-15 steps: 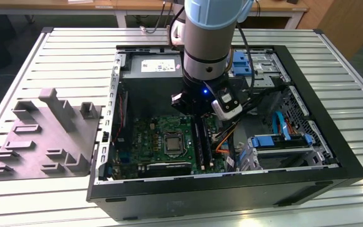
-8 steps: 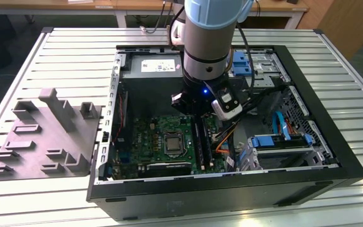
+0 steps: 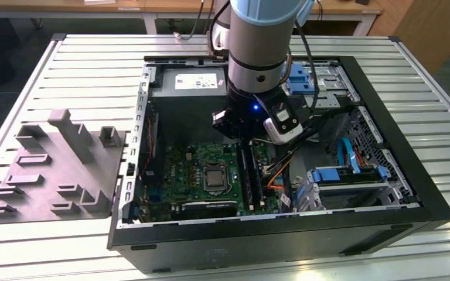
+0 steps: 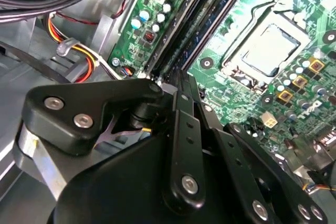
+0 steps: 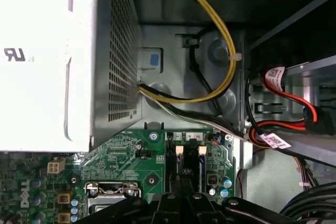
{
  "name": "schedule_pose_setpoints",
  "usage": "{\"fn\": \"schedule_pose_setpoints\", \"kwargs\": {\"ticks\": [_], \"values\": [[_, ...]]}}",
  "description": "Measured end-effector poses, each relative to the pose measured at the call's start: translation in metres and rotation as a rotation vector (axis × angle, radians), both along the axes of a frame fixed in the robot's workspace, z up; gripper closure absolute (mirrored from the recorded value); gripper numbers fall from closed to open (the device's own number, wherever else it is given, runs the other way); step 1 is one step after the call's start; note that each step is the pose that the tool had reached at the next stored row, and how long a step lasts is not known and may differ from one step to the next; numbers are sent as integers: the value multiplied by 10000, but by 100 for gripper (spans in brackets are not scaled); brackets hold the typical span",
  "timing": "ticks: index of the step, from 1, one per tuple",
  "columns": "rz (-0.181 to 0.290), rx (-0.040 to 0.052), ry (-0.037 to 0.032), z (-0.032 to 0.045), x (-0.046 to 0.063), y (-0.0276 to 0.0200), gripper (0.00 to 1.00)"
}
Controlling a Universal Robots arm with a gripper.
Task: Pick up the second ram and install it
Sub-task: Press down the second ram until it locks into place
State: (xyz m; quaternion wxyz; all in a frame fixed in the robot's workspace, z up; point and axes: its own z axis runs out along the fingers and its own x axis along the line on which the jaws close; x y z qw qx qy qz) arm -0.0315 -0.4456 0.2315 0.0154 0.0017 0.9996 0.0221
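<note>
Inside the open computer case, my gripper hangs low over the green motherboard. It sits at the end of the long memory slots nearest the grey power-supply box. The second ram is a long dark stick standing in one of these slots. In the second wrist view the ram runs away from my gripper, whose fingers are drawn together over the stick's near end. I cannot tell whether they touch it. In the first wrist view my gripper lines up with a white slot latch.
The processor socket lies beside the slots. Orange, yellow and red cables run close on the other side, with blue drive bays beyond them. A grey moulded fixture sits on the slatted table at the exterior view's left.
</note>
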Motion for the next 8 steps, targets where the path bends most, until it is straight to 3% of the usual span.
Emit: {"fn": "schedule_pose_setpoints", "kwargs": {"ticks": [4, 8], "values": [[-1, 2, 0, 0, 0, -69, 90], [-1, 1, 0, 0, -3, -186, 90]]}}
